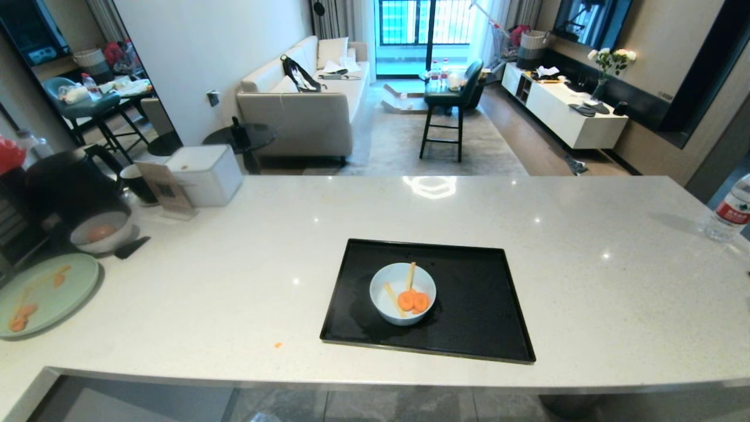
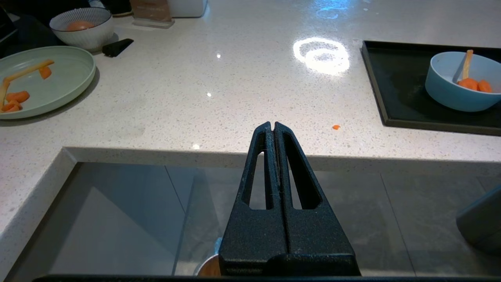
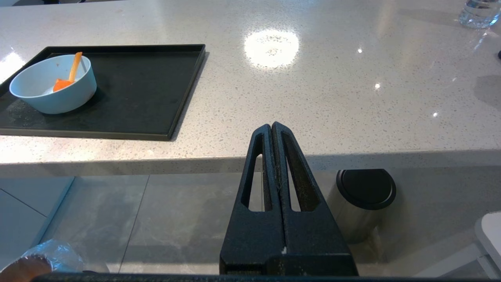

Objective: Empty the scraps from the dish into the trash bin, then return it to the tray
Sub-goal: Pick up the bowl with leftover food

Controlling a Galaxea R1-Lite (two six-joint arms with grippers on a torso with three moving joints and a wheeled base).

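Head view: the dish (image 1: 402, 293) sits on the tray (image 1: 480, 328) with the scraps (image 1: 413, 301) inside, 2 carrot rounds plus pale sticks; no arm in sight. Water bottle (image 1: 729, 212) has a red label, text unreadable.

Left wrist view: left gripper (image 2: 273, 126) has its fingers pressed together, empty, off the counter edge. The trash bin (image 2: 209, 268) barely peeks out below.

Right wrist view: right gripper (image 3: 271, 126) same, closed on nothing. Glossy bowl could slip from the grip, or scraps could miss that small bin
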